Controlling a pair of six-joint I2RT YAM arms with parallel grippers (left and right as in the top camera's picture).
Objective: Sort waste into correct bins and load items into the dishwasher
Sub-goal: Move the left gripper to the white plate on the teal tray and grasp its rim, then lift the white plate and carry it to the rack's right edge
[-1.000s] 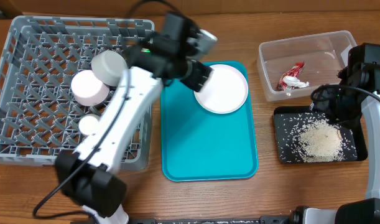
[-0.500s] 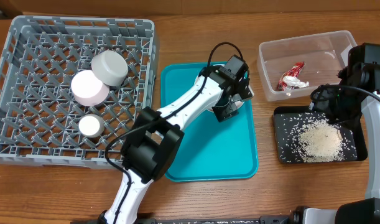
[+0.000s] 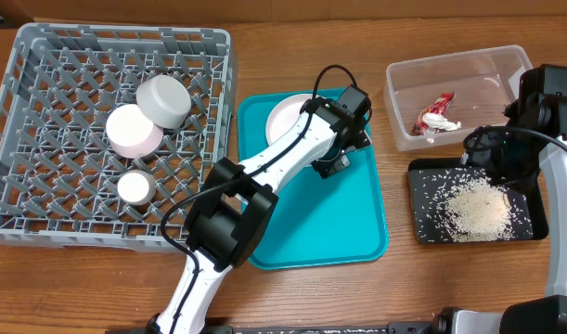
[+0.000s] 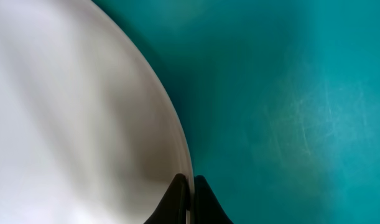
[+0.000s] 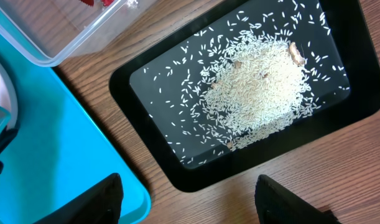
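White plate [image 3: 285, 115] is pinched at its near-right rim by my left gripper [image 4: 188, 182]; the dish rack [image 3: 116, 37] lies just left. My right gripper [image 5: 186, 190] hangs with jaws apart, empty, well away.

White arm shells [image 3: 281, 156], black joints [image 3: 229, 221], looping black cables [image 3: 326, 72].

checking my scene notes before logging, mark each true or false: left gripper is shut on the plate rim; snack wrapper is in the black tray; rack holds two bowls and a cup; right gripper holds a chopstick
1. True: the left gripper is shut on the white plate rim.
2. False: the snack wrapper lies in the clear tub; the black tray holds rice.
3. True: the dish rack holds the grey bowl, pink bowl and white cup.
4. False: the right gripper is open and empty above the black tray.
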